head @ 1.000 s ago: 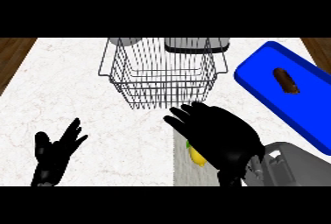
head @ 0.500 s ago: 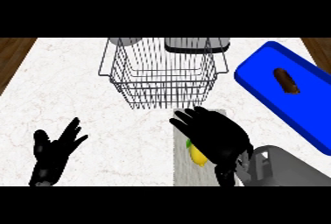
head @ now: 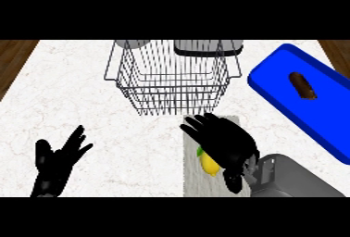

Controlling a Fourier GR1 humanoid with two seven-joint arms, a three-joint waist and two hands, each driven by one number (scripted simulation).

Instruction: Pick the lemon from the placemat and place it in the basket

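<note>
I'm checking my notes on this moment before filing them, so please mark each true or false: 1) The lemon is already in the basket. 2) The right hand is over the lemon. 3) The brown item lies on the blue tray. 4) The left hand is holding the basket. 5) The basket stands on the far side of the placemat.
1) False. The lemon lies on the placemat, not in the wire basket.
2) True. The right hand hovers over it, fingers spread.
3) True. The brown item lies on the blue tray.
4) False. The left hand rests open at lower left, apart from the basket.
5) True.
</note>
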